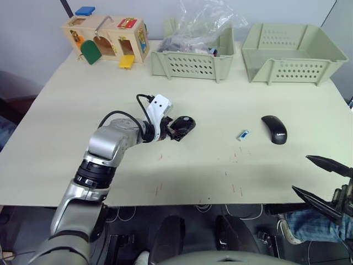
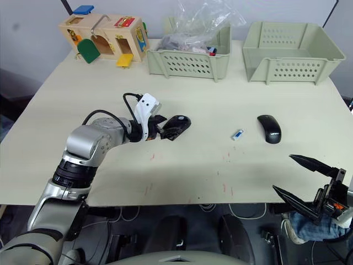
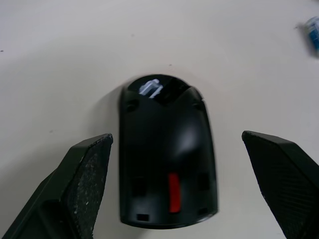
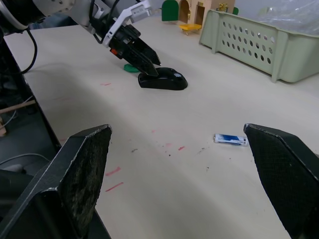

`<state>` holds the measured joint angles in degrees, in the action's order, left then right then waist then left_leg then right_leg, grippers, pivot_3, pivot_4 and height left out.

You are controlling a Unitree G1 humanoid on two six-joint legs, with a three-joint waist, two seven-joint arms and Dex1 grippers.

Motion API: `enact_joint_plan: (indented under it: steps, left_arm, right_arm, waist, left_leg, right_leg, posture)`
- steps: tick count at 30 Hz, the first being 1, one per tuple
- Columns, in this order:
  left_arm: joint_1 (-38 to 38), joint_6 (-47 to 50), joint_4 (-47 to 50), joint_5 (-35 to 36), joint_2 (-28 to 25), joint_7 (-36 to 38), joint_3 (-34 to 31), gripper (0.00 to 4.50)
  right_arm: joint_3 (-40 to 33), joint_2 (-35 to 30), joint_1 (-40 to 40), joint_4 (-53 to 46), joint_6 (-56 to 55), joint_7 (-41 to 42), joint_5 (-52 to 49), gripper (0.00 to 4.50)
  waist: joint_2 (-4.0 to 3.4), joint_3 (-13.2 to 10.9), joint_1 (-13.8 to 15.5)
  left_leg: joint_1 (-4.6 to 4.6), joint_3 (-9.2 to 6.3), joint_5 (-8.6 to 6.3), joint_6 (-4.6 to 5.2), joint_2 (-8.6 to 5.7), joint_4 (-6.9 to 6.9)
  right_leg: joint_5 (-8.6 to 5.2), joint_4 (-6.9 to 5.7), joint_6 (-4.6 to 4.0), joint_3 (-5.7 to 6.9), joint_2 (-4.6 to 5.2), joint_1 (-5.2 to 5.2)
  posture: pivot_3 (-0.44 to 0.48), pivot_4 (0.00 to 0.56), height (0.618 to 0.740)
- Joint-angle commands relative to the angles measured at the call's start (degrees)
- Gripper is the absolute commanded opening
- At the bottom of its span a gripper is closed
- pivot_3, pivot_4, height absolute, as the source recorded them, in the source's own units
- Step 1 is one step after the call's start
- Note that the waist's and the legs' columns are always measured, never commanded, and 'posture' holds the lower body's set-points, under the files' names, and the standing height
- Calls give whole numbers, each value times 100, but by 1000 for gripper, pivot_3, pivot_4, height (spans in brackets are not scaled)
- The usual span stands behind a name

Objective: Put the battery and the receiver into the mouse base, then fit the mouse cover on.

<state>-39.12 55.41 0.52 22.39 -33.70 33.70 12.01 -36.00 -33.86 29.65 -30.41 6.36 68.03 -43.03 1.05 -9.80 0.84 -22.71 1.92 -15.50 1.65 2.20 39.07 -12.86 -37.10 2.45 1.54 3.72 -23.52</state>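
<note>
Left gripper (image 1: 177, 129), fingers spread wide, is straddling the glossy black oval mouse base (image 1: 183, 125), whose long axis is running toward the matte mouse cover (image 1: 274, 129); right gripper (image 2: 300, 179) is gaping empty.

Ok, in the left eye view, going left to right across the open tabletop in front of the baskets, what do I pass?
Left gripper at the mouse base → small blue-and-white item → mouse cover → right gripper, jaws open, at the table's near right edge.
</note>
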Motion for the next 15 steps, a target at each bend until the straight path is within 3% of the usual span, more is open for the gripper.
enact_joint_plan:
  steps: [1,15]
  left_arm:
    - [-248,3,-47,-220,116,17,81,4425]
    - [-855,275,-763,-706,493,199,436,4425]
  right_arm:
    - [-63,-8,49,-167,-111,-55,-79,4470]
    - [54,-57,26,-306,-83,-259,-95,4470]
  waist:
    - [0,0,10]
    - [0,0,-8]
  left_leg:
    - [-3,-1,0,0,0,2]
    - [-6,-1,0,1,-1,8]
  right_leg:
    - [0,0,0,1,0,0]
    - [0,0,1,-1,1,-2]
  posture:
    - [0,150,740]
    - [0,150,740]
